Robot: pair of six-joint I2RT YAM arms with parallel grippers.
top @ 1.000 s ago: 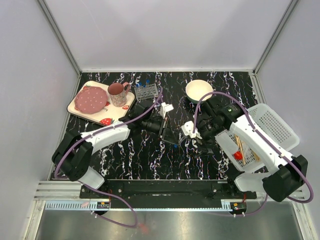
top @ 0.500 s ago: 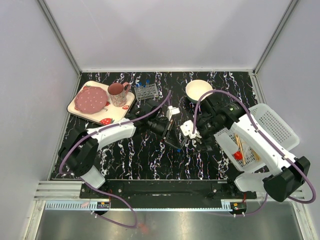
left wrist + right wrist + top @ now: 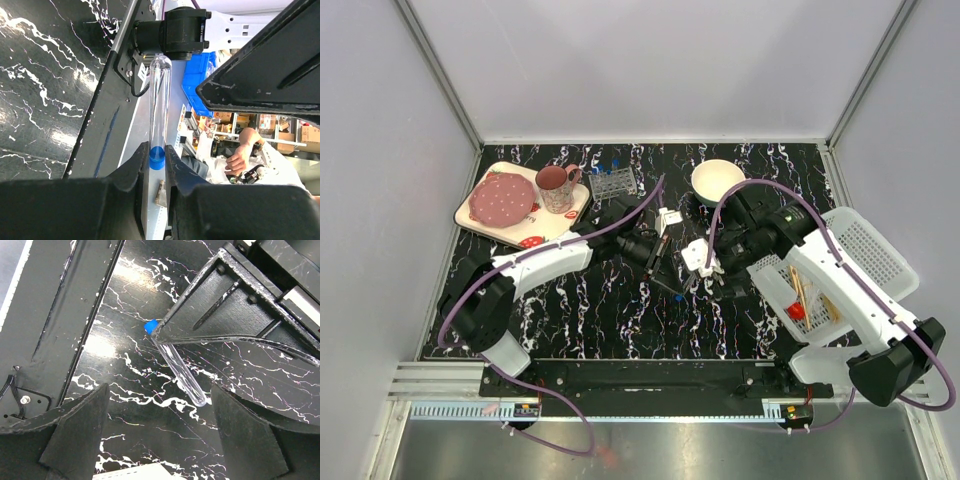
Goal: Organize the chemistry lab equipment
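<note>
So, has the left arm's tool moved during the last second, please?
Yes, the left tool shifted rightward, away from the clear plastic test-tube rack.

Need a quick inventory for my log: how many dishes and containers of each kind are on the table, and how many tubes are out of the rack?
Pink mug: 1
Pink dotted plate: 1
Cream tray: 1
Cream bowl: 1
Tube rack: 1
White basket: 1
Blue-capped tube out of the rack, held by the left pincer: 1
Total: 7
</note>
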